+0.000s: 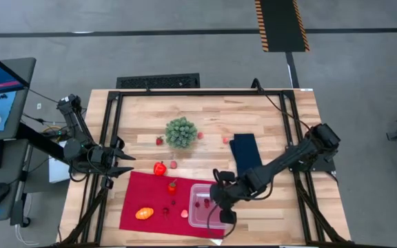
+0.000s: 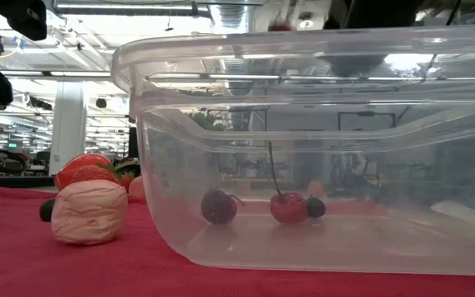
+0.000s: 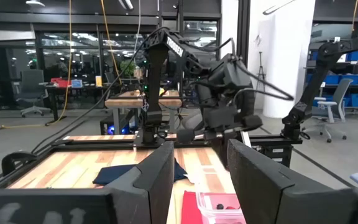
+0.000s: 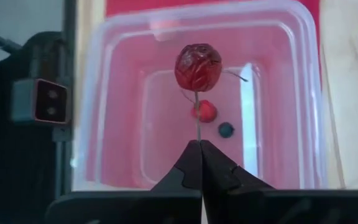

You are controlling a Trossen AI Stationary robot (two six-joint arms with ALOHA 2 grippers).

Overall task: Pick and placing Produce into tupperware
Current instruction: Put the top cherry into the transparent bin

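Note:
The clear pink-tinted tupperware (image 1: 205, 207) (image 2: 320, 148) (image 4: 197, 99) sits on the red cloth's right end. On its floor lie a dark red cherry (image 2: 218, 206), a red cherry (image 2: 289, 206) (image 4: 205, 111) and a dark berry (image 4: 226, 129). My right gripper (image 1: 222, 209) (image 4: 199, 149) is above it, shut on a wrinkled red cherry (image 4: 197, 67). More produce lies on the cloth: an orange oval (image 1: 144, 213), a strawberry (image 1: 173, 184) and a pink bit (image 1: 184, 213) (image 2: 89, 212). A red pepper (image 1: 159, 168) lies beside the cloth. My left gripper (image 1: 124, 162) (image 3: 197, 168) waits open at the table's left side. My right gripper pinches the cherry's thin stem (image 4: 197, 127) at its free end, right between the two fingertips (image 4: 213, 165). The fingers point down from above, in line with the stem. The fruit hangs beyond them over the tupperware's inside.
A green bushy ball (image 1: 181, 132) and a folded dark blue cloth (image 1: 245, 153) lie farther back on the wooden table (image 1: 281, 124). Small red bits (image 1: 160, 141) (image 1: 226, 139) lie near the ball. A black frame (image 1: 116, 124) runs along the table's edges.

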